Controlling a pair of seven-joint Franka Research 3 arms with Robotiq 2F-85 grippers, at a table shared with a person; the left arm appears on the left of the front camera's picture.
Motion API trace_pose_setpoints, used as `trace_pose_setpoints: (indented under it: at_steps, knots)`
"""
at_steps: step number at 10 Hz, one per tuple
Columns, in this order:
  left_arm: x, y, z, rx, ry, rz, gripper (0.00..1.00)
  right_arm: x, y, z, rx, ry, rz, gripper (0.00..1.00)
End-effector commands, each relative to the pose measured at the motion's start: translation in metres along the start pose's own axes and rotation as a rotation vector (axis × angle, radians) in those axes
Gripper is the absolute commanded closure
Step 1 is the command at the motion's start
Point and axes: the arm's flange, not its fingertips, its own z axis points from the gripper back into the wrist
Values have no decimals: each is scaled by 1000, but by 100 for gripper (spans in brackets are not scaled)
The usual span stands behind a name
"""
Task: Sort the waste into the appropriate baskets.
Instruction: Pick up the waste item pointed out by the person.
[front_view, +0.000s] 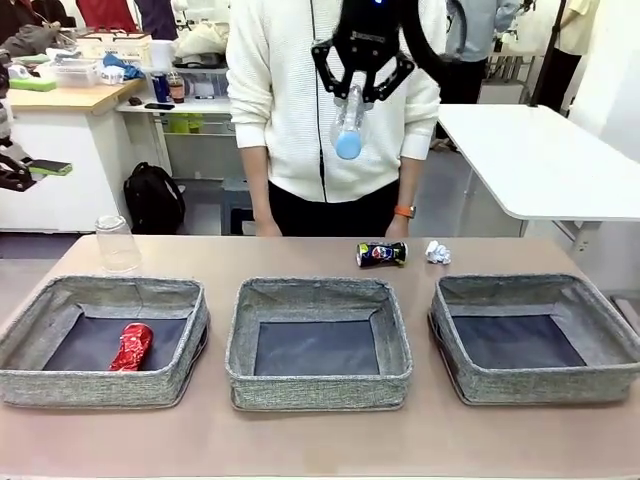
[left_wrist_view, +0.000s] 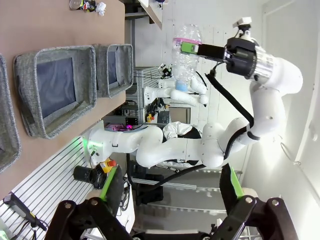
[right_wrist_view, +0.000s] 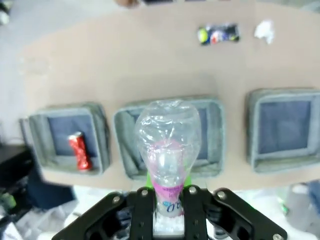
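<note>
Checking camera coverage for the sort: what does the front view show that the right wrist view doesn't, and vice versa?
Front: the bottle's blue cap pointing down, and the person's white sweater. Right wrist: the bottle's pink label between the jaws. Both: bottle held by the right gripper, three baskets, red can, dark-blue can, paper wad.

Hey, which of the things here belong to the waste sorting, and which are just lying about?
Job: bottle in the right gripper, red can, dark-blue can, paper wad, clear cup, left basket, middle basket, right basket.
Lying about: black backpack, white side table.
</note>
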Motion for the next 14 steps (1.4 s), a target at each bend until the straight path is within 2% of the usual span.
trace_pose_setpoints:
  at_steps: [1, 5, 6, 7, 14]
  knots:
    - [-2, 1, 2, 2, 12, -22, 0, 3, 19, 25, -52, -20, 21, 81]
    - [-2, 1, 2, 2, 12, -22, 0, -17, 27, 70, -40, -70, 44, 81]
    - [-2, 1, 2, 2, 12, -22, 0, -17, 25, 70, -42, -106, 20, 81]
    - [-2, 1, 2, 2, 12, -22, 0, -20, 19, 63, -17, -49, 64, 81]
    - [-2, 1, 2, 2, 12, -22, 0, -20, 19, 63, -17, -49, 64, 81]
